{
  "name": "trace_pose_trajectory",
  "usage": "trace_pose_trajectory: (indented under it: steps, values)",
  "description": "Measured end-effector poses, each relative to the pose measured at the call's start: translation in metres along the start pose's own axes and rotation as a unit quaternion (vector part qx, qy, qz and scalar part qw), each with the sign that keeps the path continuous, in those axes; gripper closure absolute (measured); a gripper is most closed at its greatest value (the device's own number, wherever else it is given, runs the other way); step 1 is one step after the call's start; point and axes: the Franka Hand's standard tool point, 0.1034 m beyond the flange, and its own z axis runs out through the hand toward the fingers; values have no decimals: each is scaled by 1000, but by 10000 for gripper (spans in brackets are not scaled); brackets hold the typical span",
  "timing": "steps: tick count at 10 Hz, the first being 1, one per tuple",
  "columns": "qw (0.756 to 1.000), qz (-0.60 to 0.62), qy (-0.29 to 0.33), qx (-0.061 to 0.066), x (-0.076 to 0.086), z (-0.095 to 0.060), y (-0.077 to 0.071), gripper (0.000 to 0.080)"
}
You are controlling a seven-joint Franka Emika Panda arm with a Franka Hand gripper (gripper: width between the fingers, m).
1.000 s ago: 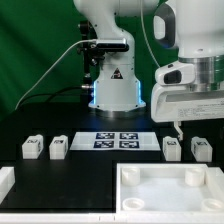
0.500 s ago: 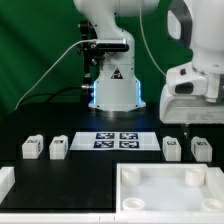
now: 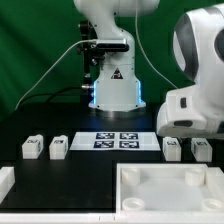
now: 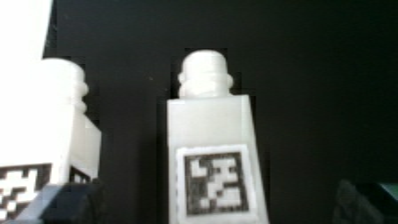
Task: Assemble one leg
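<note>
Four small white legs with square tags lie on the black table in the exterior view: two at the left (image 3: 31, 148) (image 3: 58, 147) and two at the right (image 3: 172, 149) (image 3: 200, 150). The arm's white hand (image 3: 192, 115) hangs low just above the right pair, and its fingers do not show there. In the wrist view my gripper (image 4: 217, 205) is open. One leg (image 4: 214, 150) lies between the left finger (image 4: 63, 205) and the right finger (image 4: 374, 200), with gaps on both sides. A second leg (image 4: 63, 130) lies beside it.
The marker board (image 3: 120, 140) lies flat in the middle in front of the robot base. The large white square board with raised corner sockets (image 3: 140, 195) lies at the front. A white piece (image 3: 5, 180) sits at the front left edge.
The arm's hand has come down, ending low over the right pair of legs. The legs and boards have not moved.
</note>
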Motion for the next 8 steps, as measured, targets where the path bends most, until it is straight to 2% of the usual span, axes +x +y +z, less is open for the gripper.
trace_pose_trajectory:
  steps: [2, 3, 5, 7, 8]
  values:
    - [1000, 2, 0, 1, 1, 2, -2, 151]
    - [1000, 10, -10, 6, 0, 8, -5, 151]
    - [1000, 8, -20, 2, 0, 20, -8, 151]
    - [1000, 10, -21, 2, 0, 21, -6, 151]
    - [1000, 10, -21, 2, 0, 21, -6, 254]
